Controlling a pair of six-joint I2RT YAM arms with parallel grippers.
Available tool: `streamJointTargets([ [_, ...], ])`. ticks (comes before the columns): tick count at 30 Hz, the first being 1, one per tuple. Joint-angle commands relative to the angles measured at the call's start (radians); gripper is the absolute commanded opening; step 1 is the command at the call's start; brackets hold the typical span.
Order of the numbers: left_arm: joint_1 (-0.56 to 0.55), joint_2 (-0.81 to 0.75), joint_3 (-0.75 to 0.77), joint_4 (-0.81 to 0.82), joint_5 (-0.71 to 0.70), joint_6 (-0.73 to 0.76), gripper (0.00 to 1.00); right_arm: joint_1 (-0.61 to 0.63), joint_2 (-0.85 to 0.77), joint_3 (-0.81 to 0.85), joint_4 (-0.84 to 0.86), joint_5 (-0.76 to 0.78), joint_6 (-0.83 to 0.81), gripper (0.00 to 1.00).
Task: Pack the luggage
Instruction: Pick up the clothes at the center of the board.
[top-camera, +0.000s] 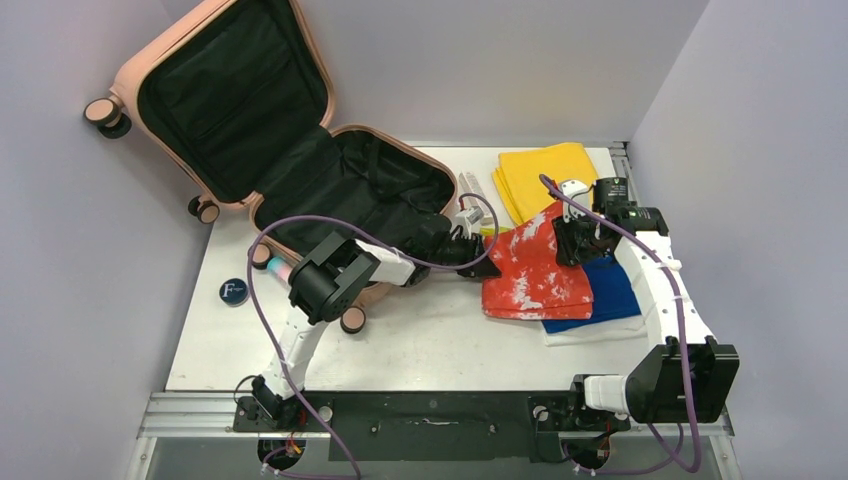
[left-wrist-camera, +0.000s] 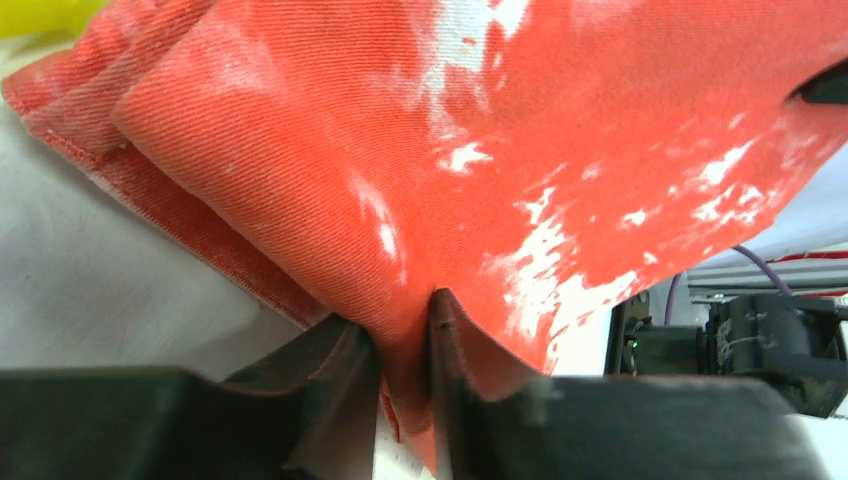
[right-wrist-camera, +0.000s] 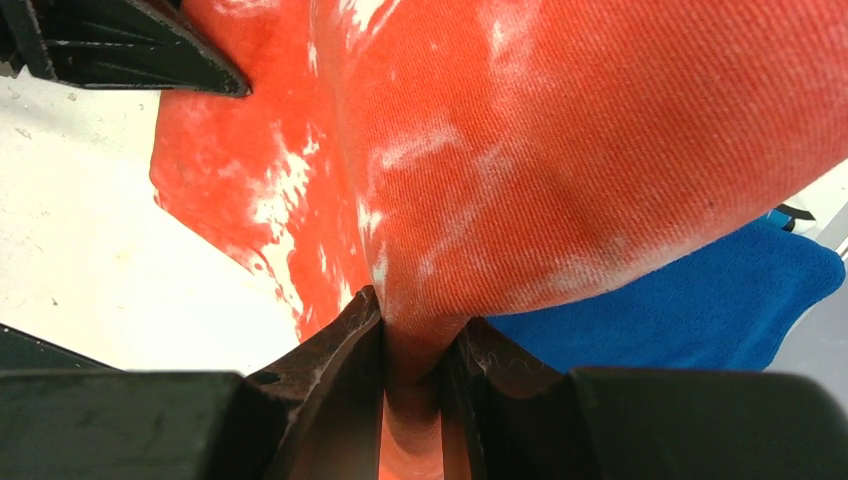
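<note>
Red cloth (top-camera: 530, 270) is pinched from both sides, and the luggage (top-camera: 215, 25) is left open at the back left.

The red cloth with white marks is squeezed at one edge by the left gripper (left-wrist-camera: 403, 330) and at the other edge by the right gripper (right-wrist-camera: 420, 335). Both pairs of jaws are closed narrow on it. The cloth is laid partly on a blue cloth (top-camera: 605, 290), near a yellow cloth (top-camera: 545, 170). The pink luggage is seen on the far left of the table (top-camera: 430, 340), its lid tipped up, black inside.
</note>
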Motion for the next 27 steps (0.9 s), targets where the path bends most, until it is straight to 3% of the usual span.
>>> streamJointTargets([
  [1,-0.001,0.128,0.025,-0.119,0.001,0.036,0.10,-0.002,-0.036,0.000,0.068,-0.030,0.013,0.05],
  [2,-0.003,0.129,0.039,-0.147,-0.007,0.046,0.00,-0.002,-0.035,0.001,0.066,-0.031,0.012,0.05],
  [7,0.004,0.086,0.053,-0.202,-0.010,0.065,0.00,-0.002,-0.037,0.025,0.050,-0.063,-0.001,0.05],
  [16,0.035,-0.171,0.045,-0.321,0.013,0.110,0.00,-0.002,-0.065,0.140,0.007,-0.183,0.011,0.05],
  [27,0.081,-0.392,0.083,-0.529,-0.020,0.248,0.00,0.077,0.089,0.392,0.041,-0.223,0.104,0.05],
])
